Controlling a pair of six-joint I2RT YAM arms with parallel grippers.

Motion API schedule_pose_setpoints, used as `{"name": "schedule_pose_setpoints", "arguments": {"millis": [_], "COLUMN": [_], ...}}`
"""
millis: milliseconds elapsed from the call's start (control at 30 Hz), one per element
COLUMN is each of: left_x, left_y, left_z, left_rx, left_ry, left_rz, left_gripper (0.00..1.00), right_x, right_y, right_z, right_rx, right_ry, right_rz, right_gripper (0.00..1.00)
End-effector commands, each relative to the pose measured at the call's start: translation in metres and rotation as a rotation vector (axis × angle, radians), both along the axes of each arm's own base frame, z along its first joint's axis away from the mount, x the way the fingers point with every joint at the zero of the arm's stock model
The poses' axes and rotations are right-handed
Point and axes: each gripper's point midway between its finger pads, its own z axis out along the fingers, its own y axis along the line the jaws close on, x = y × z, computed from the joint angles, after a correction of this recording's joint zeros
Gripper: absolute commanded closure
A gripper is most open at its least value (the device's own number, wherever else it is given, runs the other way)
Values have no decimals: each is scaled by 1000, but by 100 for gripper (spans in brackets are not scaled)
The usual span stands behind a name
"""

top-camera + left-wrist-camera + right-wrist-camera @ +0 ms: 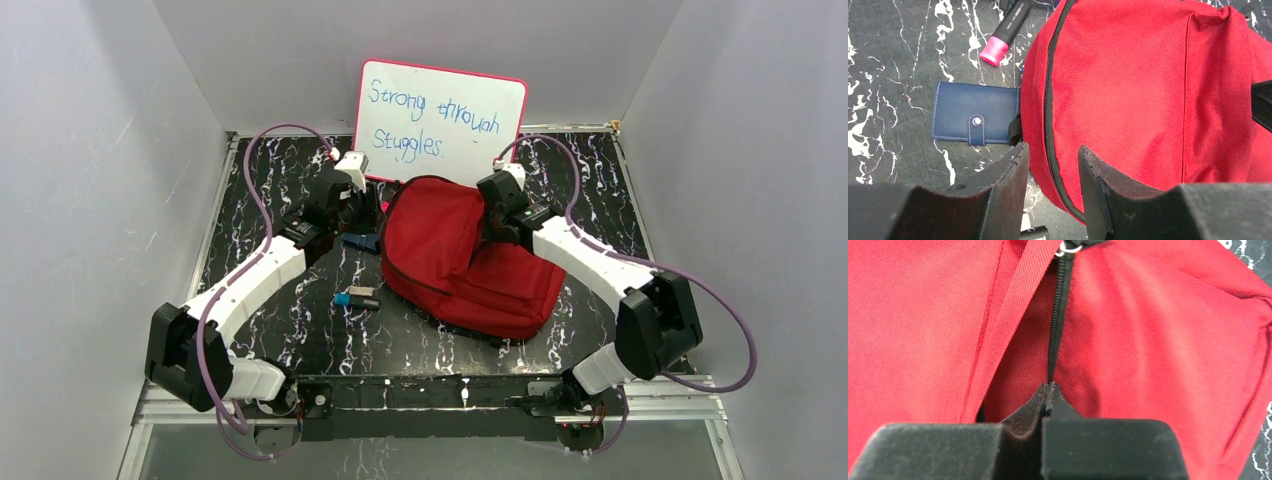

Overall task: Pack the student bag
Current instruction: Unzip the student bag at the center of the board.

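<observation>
Closest in, my right gripper (1049, 388) pinches the zipper (1055, 325) of the unopened student bag (450, 250), my left gripper (1052, 150) hangs open, wallet (958, 112) and marker (1007, 27) unpacked.

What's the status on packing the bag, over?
Left gripper open, empty, over student bag edge. Right gripper shut on zipper. Wallet and pink-capped marker beside bag, unpacked.

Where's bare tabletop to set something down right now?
Free: the near strip of table between the backpack and the near edge, and the far right corner beside the whiteboard. Crowded: left of the backpack, where the wallet, marker and left gripper bunch together.
</observation>
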Motion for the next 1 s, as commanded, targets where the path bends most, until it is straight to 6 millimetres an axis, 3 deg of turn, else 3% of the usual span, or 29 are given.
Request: {"name": "schedule_pose_setpoints", "arguments": {"millis": [0, 100, 367, 433, 600, 767, 967], "left_x": [-3, -5, -19, -25, -57, -64, -49], "left_y": [8, -1, -57, -75, -139, -172, -189], "left_z": [19, 28, 55, 60, 71, 50, 14], "left_rx": [-21, -53, -198, -191, -158, -73, 68], "left_ry": [-44, -53, -53, -71, -114, -123, -118], "left_rz": [32, -16, -246, -288, -428, -466, -448], "left_gripper": [61, 61, 64, 63, 63, 57, 48], "right_x": [-7, -10, -19, -19, -21, -32, -51], "right_y": [-16, -19, -22, -23, -28, -47, -62], "right_z": [35, 49, 61, 60, 71, 82, 89], "right_rx": [-7, 14, 60, 61, 95, 107, 170], "right_ry": [-63, -91, -124, -135, -170, -226, -282], "right_rz": [-17, -22, -25, -34, -69, -138, -179], "right_gripper": [100, 100, 100, 100, 83, 73, 65]}}
